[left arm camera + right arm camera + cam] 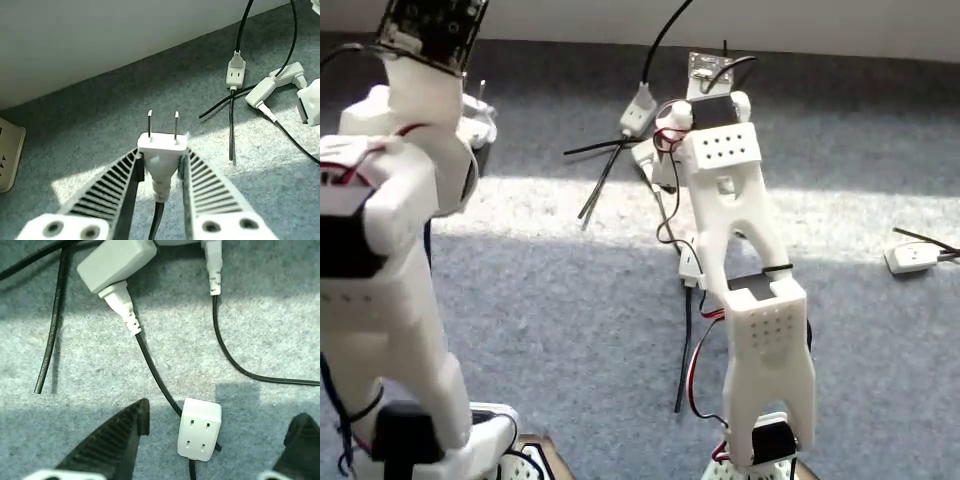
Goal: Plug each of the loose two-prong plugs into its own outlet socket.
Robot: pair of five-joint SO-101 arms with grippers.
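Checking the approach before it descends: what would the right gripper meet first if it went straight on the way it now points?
Probably the white outlet socket, lying on the carpet between the right gripper's open fingers; depth is unclear.

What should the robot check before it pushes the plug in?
1. Left claw gripping the plug: ok, shut on its body.
2. Prongs free: ok, both stick out past the claw.
3. Prongs aimed at a socket: not ok, the beige socket sits off to the side.
4. Right claw ready: ok, open.
5. White socket near it: ok, lying untouched right in front of the open claw.
6. Cord free of snags: cannot tell, it runs out of sight.
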